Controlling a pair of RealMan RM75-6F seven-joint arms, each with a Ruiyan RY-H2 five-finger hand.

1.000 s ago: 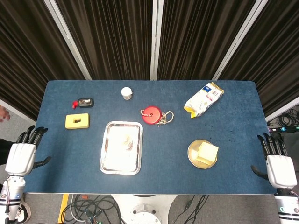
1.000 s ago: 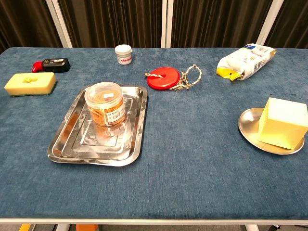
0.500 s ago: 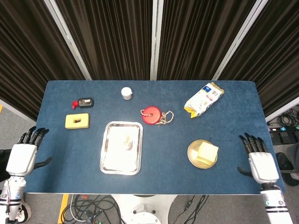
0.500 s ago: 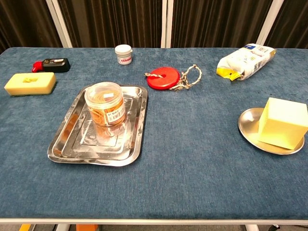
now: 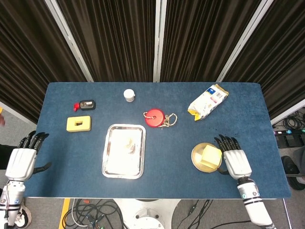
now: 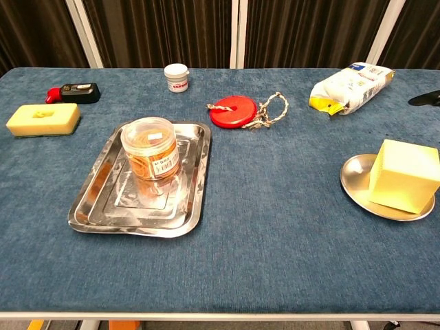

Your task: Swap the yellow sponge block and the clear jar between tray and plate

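By the desk's near right edge, the right hand (image 5: 237, 161) hovers just beside the plate (image 6: 357, 180), fingers spread, holding nothing. The yellow sponge block (image 6: 403, 174) sits on that plate. Off the near left corner, the left hand (image 5: 21, 160) hangs with fingers apart, empty. Toward the left middle, the clear jar (image 6: 150, 148) stands upright in the tray (image 6: 97, 206). A snack bag (image 6: 348, 88) lies near the far right corner.

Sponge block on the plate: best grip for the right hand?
Grip the sponge block across its two upright side faces, coming from the right, where the right hand hovers. It is a tall block on a shallow plate, so its sides are exposed.
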